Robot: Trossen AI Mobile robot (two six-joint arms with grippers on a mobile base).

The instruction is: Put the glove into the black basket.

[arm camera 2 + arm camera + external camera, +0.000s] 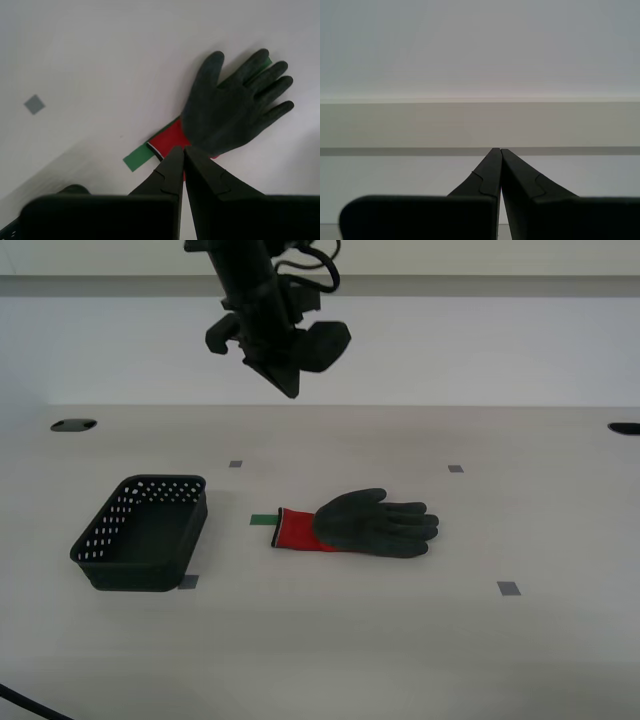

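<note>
The second wrist view looks down past my second gripper (184, 150), whose two dark jaws are pressed together with nothing between them. Beyond their tips lies the glove (231, 114), flat on the pale tabletop (100, 60), its dark grey palm facing up and its fingers and thumb spread apart. Its red cuff (172, 139) points back toward the jaws and is partly hidden behind them. A strip of green tape (137, 158) lies flat at the cuff's end, and another bit of green shows at the fingertips. A small grey square (34, 104) sits on the tabletop well apart from the glove.
</note>
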